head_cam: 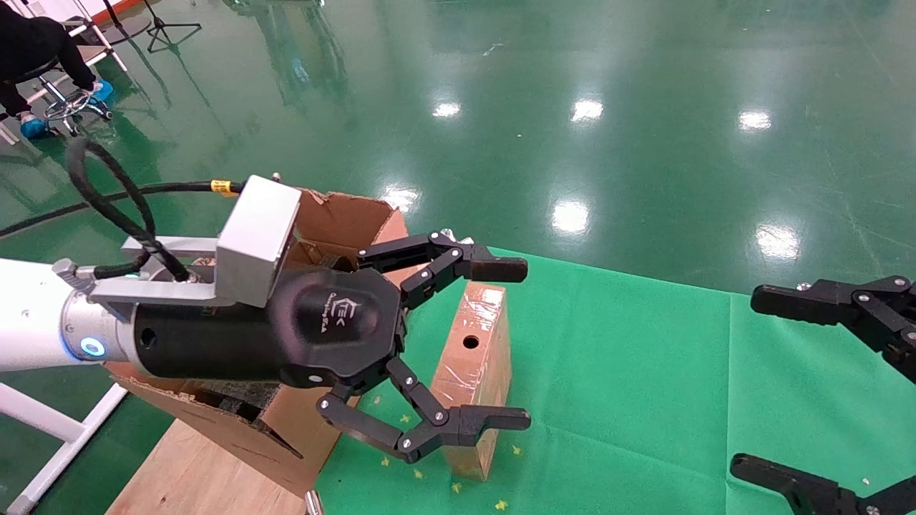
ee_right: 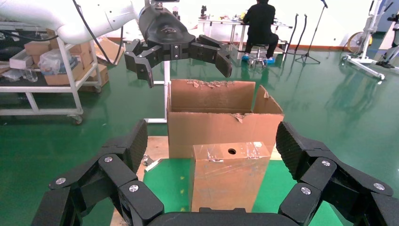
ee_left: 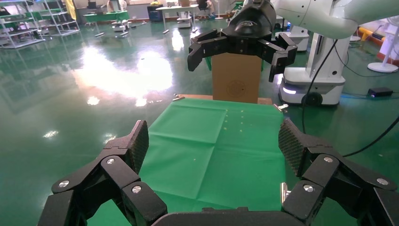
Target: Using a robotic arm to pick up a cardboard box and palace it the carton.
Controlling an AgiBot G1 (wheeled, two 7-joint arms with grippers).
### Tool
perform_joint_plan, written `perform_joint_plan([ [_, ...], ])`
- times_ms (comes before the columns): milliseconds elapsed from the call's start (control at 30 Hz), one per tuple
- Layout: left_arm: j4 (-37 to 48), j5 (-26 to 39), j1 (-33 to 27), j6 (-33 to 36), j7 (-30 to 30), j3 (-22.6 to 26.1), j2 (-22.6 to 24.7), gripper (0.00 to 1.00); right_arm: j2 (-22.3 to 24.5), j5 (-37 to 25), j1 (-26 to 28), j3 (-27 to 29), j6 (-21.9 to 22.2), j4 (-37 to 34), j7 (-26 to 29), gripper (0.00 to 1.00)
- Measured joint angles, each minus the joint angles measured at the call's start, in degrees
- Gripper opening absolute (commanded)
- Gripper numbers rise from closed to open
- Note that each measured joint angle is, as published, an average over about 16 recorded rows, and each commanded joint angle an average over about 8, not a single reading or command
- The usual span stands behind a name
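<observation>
Hovering wide open, the left hand point(head_cam: 509, 345) has the cardboard box point(head_cam: 476, 372) standing below it, not touching. Left of it sits the carton point(head_cam: 343, 222). The right hand point(head_cam: 748, 383) waits open nearby.

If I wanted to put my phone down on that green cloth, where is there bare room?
The green cloth is bare between the cardboard box and the right gripper, which waits open at the cloth's right edge. It is crowded on the left: the left gripper hangs open over the box, and the carton stands just left of it.
</observation>
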Motion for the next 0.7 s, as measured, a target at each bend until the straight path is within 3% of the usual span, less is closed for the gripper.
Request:
perform_joint_plan([
  [433,-0.14,0.23,-0.07,-0.11,0.21,-0.03,-0.06,1.00,0.00,0.00,0.00,0.00,0.00,0.00,0.00,0.99],
  [500,-0.37,0.68,-0.19,-0.34,0.40,-0.02,-0.15,1.00,0.00,0.00,0.00,0.00,0.00,0.00,0.00,0.81],
  [700,-1.62,4.23,-1.51,-1.92,0.33,0.73,-0.40,1.00,0.00,0.00,0.01,-0.01,0.00,-0.01,-0.01,0.07],
])
